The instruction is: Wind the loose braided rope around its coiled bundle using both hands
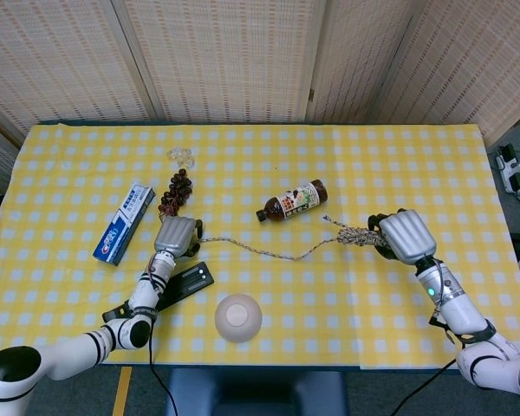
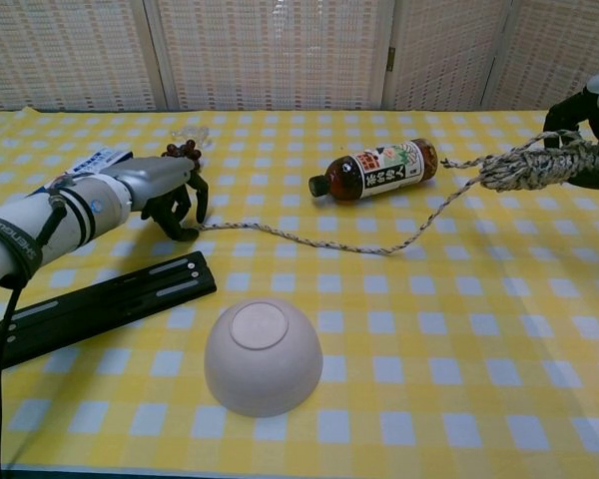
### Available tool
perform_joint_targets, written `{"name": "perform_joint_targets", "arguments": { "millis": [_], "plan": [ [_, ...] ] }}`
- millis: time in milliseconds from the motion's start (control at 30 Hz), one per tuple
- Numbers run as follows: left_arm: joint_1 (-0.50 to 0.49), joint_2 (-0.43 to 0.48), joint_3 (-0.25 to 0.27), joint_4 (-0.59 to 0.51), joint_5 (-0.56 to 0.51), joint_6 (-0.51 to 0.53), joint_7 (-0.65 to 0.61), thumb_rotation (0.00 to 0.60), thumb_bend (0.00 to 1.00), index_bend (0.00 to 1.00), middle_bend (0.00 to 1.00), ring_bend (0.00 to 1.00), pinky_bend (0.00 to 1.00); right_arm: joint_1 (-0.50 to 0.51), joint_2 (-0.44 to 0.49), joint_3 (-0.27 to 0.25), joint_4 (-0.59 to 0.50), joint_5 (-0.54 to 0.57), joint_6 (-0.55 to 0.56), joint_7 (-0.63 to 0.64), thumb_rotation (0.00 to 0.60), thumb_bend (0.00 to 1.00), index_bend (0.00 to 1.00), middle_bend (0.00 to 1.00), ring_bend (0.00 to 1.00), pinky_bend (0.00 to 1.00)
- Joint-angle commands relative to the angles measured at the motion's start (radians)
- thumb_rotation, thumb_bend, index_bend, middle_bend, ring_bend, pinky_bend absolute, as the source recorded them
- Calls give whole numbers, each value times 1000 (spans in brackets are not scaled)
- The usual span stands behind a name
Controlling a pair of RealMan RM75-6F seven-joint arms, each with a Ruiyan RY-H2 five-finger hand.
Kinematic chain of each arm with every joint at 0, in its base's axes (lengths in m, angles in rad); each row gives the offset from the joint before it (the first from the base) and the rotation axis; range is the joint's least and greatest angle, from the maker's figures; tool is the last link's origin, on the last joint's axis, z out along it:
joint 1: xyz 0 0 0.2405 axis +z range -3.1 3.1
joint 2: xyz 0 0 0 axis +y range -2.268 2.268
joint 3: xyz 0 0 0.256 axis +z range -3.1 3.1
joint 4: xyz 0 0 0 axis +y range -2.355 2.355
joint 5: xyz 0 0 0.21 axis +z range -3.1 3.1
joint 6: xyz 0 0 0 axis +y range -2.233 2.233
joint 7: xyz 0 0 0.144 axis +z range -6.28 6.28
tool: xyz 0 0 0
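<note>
While my right hand [image 1: 403, 236] grips the coiled bundle [image 2: 539, 165] lifted just off the bench near its right edge, my left hand [image 1: 175, 235] curls its fingers down on the free end of the loose rope [image 1: 269, 252] toward the left front. That rope sags across the middle, passing just in front of the lying bottle [image 1: 293, 200]. To wind well, I judge I should raise the left end, keep the line taut, and swing it round the bundle, clear of the bottle and the upturned bowl [image 2: 264, 356].
</note>
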Motion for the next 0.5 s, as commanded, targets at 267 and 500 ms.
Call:
{"name": "perform_joint_targets", "arguments": {
  "millis": [267, 500],
  "plan": [
    [-13, -3, 3, 9, -42, -13, 33, 600, 421, 564, 829, 764, 745, -2, 0, -2, -2, 5, 2, -4, 600, 580, 685, 622, 670, 549],
    [-17, -3, 10, 8, -60, -20, 43, 600, 462, 575, 829, 764, 745, -2, -2, -4, 1, 6, 1, -2, 600, 580, 686, 622, 671, 549]
  ]
}}
